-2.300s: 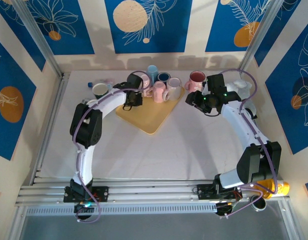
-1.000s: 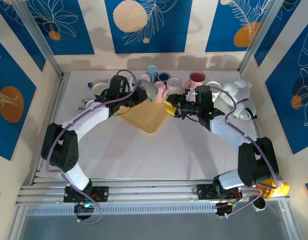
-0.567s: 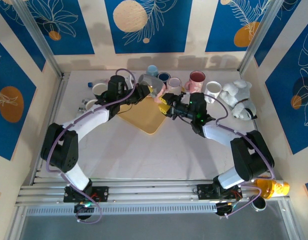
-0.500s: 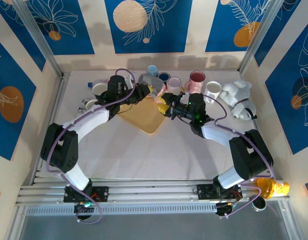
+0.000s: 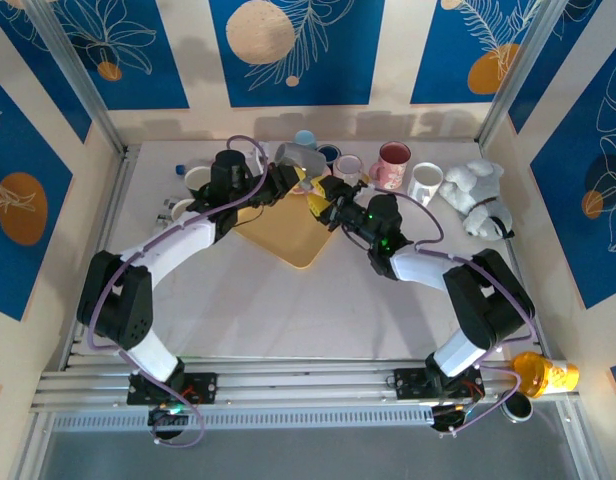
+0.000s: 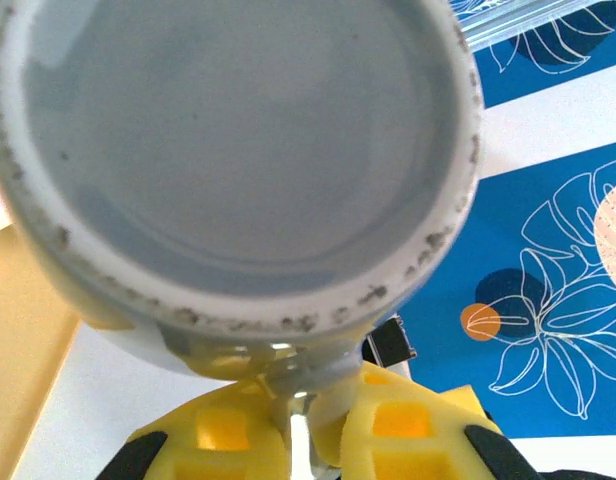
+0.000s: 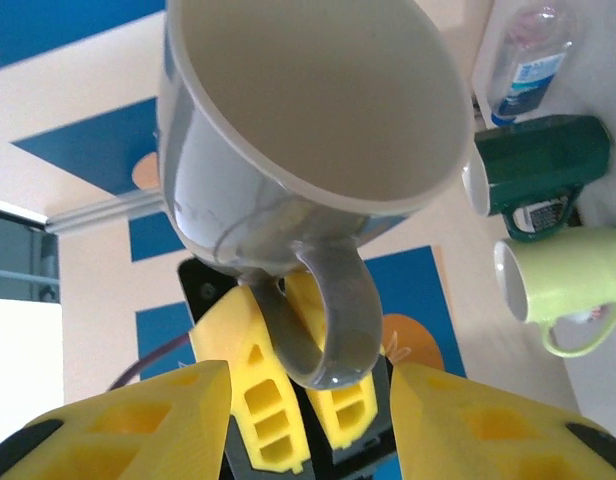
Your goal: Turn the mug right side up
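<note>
- A grey ceramic mug (image 5: 301,158) hangs in the air over the far corner of the yellow tray (image 5: 288,245), between the two arms and just in front of a row of other mugs.
- The left gripper (image 6: 298,425) is pressed together on the mug's handle, its yellow fingers (image 7: 268,420) pinching the loop from both sides. The left wrist view looks straight at the speckled foot ring of the base.
- The right gripper (image 5: 321,195) faces the mug's open mouth with its fingers (image 7: 138,425) spread wide on either side of the handle, and nothing is in its grasp.
- The mug lies tipped on its side rather than upright, mouth toward the right arm.
- By its looks the mug is stiff, glazed and smooth, so likely slippery under the pads. It is heavy enough to swing around a thin pinch on the handle, and would probably chip or break if dropped.
- The firmer hold seems to be across the wall at the rim, one finger inside and one outside. The handle gives a narrower purchase that lets the body pivot.
- A dark green mug (image 7: 533,165) and a light green mug (image 7: 563,280) stand well clear on the table.
</note>
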Robot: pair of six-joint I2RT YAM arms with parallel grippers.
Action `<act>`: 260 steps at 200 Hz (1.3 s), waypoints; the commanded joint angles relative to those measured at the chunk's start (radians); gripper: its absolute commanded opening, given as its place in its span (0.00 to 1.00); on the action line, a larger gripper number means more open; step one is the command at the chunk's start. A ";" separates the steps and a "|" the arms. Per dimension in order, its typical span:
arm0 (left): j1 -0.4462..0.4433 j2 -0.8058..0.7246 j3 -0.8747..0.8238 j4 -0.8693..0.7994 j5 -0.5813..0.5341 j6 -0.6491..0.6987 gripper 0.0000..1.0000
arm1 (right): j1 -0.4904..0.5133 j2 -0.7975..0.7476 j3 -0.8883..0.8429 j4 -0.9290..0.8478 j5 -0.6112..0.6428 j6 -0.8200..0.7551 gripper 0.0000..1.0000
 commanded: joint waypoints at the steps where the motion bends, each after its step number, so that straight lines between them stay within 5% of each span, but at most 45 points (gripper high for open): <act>1: 0.010 -0.054 -0.006 0.125 0.030 -0.010 0.00 | 0.022 0.018 -0.004 0.068 0.120 0.046 0.43; 49: 0.010 -0.052 -0.011 0.148 0.033 -0.023 0.00 | 0.060 0.086 0.039 0.115 0.165 0.107 0.39; 108: 0.010 -0.061 -0.033 0.175 0.039 -0.040 0.00 | 0.070 0.128 0.066 0.156 0.209 0.109 0.18; 135: 0.010 -0.066 -0.048 0.189 0.041 -0.049 0.00 | 0.069 0.134 0.077 0.156 0.204 0.093 0.00; 154: 0.011 -0.075 -0.064 0.189 0.033 -0.046 0.00 | 0.060 0.133 0.084 0.160 0.185 0.063 0.00; 194: 0.013 -0.096 -0.073 0.132 0.041 -0.006 0.41 | 0.040 0.097 0.092 0.165 0.146 -0.056 0.00; 260: 0.057 -0.184 -0.117 -0.022 0.135 0.096 0.49 | -0.022 -0.126 0.011 -0.007 0.081 -0.349 0.00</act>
